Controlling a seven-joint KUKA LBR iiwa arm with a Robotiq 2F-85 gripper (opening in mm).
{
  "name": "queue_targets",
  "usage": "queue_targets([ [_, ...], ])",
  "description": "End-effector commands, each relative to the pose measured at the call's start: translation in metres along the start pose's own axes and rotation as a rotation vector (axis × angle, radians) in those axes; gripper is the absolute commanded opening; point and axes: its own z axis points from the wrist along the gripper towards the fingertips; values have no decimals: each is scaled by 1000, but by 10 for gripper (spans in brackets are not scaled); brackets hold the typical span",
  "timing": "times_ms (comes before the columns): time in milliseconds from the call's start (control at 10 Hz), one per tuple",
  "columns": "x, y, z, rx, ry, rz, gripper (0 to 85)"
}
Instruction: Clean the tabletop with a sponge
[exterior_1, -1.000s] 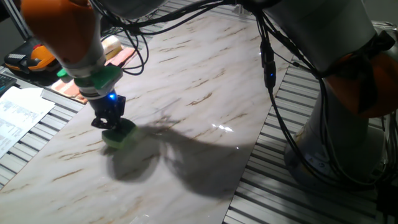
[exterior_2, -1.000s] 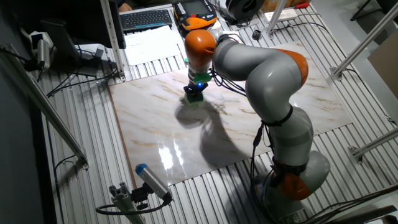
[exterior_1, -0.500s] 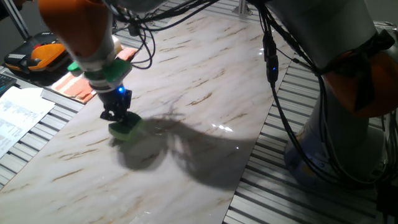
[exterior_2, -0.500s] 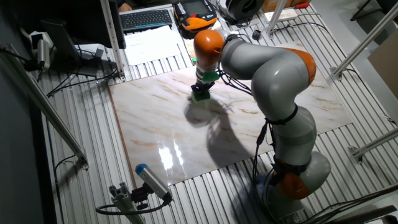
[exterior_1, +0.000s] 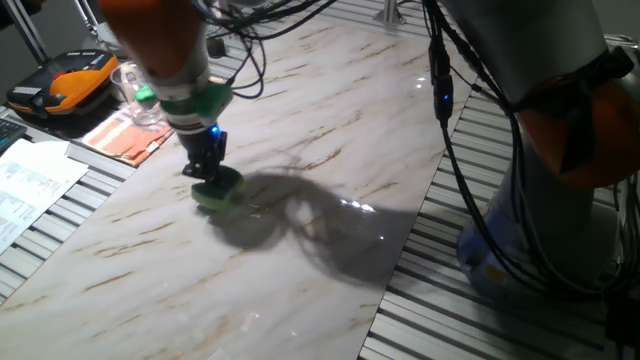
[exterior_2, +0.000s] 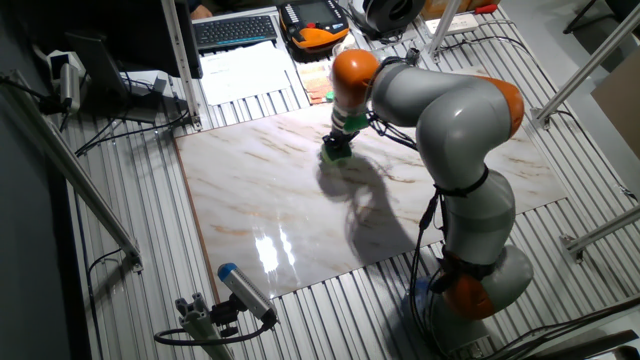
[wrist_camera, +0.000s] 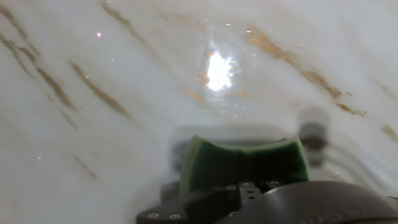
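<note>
**Mia:** Where is the small green sponge with the wavy edge (exterior_1: 219, 193)?

**Ben:** It is held a little above the big white shiny marble tabletop with thin brown lines (exterior_1: 330, 110). The black two-finger gripper (exterior_1: 206, 172) comes straight down on top of it, and the jaws are clenched on the sponge.

**Mia:** Which way does the sponge point?

**Ben:** In the hand view its long side runs across, left to right. The dark green layer faces the camera, with a pale green edge around it.

**Mia:** What is near the sponge?

**Ben:** A clear glass cup (exterior_1: 128, 85) stands off the slab, on a cloth, beyond the sponge. I cannot tell if anything is in it. The cloth under the cup is orange and striped. Farther from the sponge sits an orange and black device (exterior_1: 62, 85), and white printed paper (exterior_1: 30, 185) lies near it.
</note>
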Motion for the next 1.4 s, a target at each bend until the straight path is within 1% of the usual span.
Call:
queue_targets([
  [0, 0, -4, -1, -2, 2, -2, 0],
  [200, -2, -5, 3, 13, 1, -2, 0],
  [400, -4, -11, 13, 1, -4, -8, 0],
  [500, -5, -10, 13, -4, 4, 6, 0],
  [600, -5, -9, 9, -2, 12, 18, 0],
  [700, -5, -9, 6, -6, 15, 21, 0],
  [800, -5, -9, 7, -12, 15, 24, 0],
  [900, -4, -10, 7, -4, 9, 29, 0],
  [1000, -4, -10, 8, 8, -1, 31, 170],
  [1100, -4, -11, 9, 15, -17, 43, 170],
  [1200, -5, -11, 9, 20, -26, 48, 340],
  [1300, -5, -12, 8, 12, -27, 53, 340],
])
